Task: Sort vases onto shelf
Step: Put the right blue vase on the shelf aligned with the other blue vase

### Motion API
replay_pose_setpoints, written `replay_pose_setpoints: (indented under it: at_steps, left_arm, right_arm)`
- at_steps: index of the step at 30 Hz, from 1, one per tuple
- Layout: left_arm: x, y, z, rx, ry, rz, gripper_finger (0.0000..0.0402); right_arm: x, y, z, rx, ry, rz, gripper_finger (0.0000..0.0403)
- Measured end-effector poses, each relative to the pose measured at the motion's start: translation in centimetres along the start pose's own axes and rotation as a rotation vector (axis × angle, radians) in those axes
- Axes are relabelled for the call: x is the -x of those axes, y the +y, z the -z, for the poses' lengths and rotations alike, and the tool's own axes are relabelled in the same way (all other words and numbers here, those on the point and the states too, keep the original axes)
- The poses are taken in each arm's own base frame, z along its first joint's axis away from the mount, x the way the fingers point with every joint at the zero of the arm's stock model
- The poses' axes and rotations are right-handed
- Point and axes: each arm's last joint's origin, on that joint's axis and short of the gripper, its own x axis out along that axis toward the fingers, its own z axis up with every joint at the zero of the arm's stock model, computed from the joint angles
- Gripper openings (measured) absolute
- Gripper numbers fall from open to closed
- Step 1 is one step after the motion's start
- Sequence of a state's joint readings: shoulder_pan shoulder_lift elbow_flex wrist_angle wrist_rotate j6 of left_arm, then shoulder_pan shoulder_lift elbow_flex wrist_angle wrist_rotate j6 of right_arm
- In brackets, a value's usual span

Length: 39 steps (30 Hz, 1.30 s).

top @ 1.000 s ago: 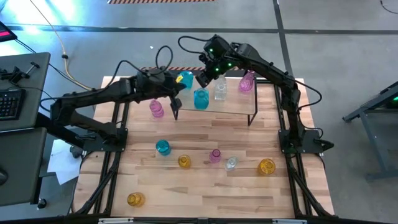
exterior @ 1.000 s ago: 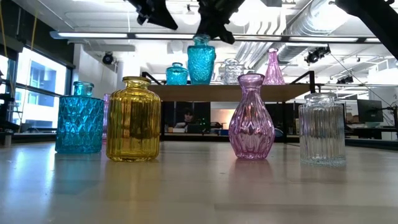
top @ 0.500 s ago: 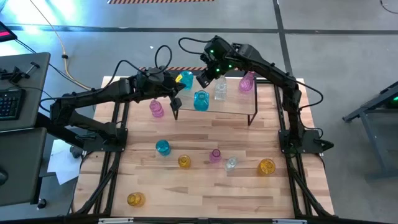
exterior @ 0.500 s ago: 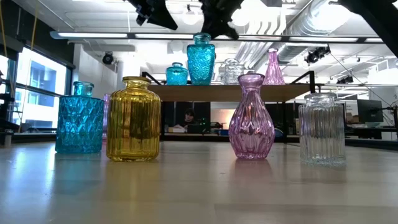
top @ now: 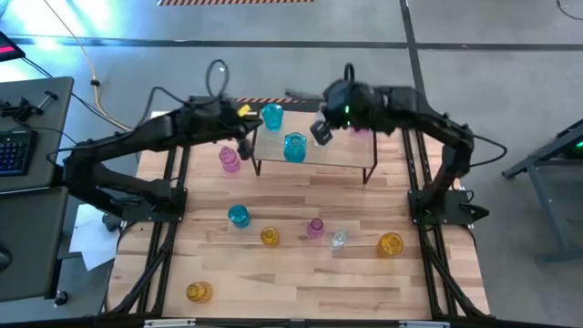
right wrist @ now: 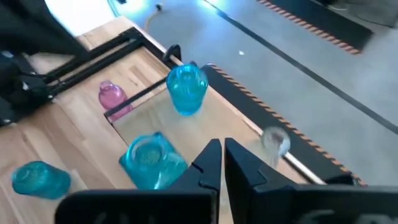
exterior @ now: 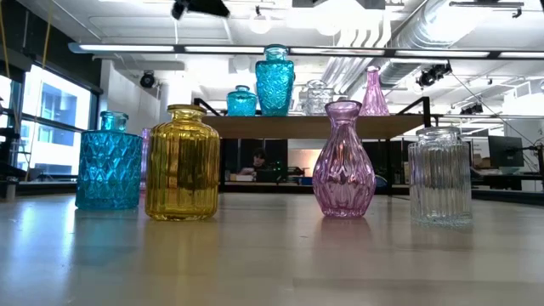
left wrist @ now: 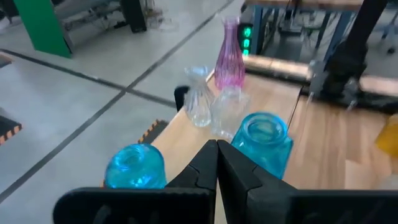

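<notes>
Since a second ago the right pincer (top: 317, 133) has swung away from the teal vases toward the right half of the shelf (top: 346, 155) and shut its fingers on nothing; it hangs above the board, over the spot where the clear vases stood, so they are hidden in the high view. The left pincer (top: 246, 138), closed and empty too, has stayed at the shelf's left end, beside a pink vase (top: 229, 159) on the tabletop (top: 291, 292).

On the shelf stand a squat teal vase (top: 271, 116) near the back left corner and a taller teal bottle (top: 294, 146) at the front edge. The low view adds clear glass vases (exterior: 316, 96) and a slim pink vase (exterior: 371, 92) behind them; the left wrist view shows two clear pieces, though their outlines blur together.

On the tabletop, well apart from the shelf, sit a teal vase (top: 238, 216), a yellow jar (top: 270, 237), a pink bud vase (top: 315, 228), a clear ribbed jar (top: 338, 240), an amber vase (top: 391, 244) and another yellow one (top: 199, 292) near the front left. All the vases look empty. No label or writing can be read on any of them.
</notes>
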<state>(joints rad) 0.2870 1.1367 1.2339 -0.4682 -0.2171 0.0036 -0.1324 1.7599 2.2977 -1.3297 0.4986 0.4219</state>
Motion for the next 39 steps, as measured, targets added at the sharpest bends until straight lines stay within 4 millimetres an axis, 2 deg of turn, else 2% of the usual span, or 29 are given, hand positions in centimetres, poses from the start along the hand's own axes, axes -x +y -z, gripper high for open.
replay_pose_setpoints:
  at_steps: [4, 8, 12, 16, 25, 33, 39]
  left_arm:
    - [2.8, 1.1, -0.1, 0.014, -0.02, 0.03, 0.0]
    - [5.4, 1.7, 0.3, 0.034, -0.017, 0.072, 0.0]
    - [7.4, 2.0, 0.6, 0.052, -0.028, 0.089, 0.0]
    - [8.9, 2.2, 0.7, 0.059, -0.048, 0.13, 0.0]
    - [9.9, 2.3, 0.8, 0.057, -0.068, 0.144, 0.0]
    - [10.0, 2.3, 0.8, 0.033, -0.072, 0.142, 0.0]
    - [9.9, 2.4, 0.8, 0.012, -0.072, 0.094, 0.0]
  right_arm:
    - [-0.1, 2.2, 2.6, -0.021, 0.025, 0.076, 0.0]
    - [-1.6, 3.9, 6.3, -0.057, 0.089, 0.133, 0.0]
    - [-2.8, 4.8, 9.7, -0.141, 0.07, 0.153, 0.0]
    - [-3.8, 5.2, 12.4, -0.26, 0.01, 0.084, 0.0]
    - [-7.1, 6.7, 17.7, -0.504, -0.183, -0.06, 0.0]
    - [-7.1, 7.1, 21.2, -0.607, -0.363, 0.059, 0.0]
    - [-7.4, 7.1, 22.4, -0.643, -0.42, 0.096, 0.0]
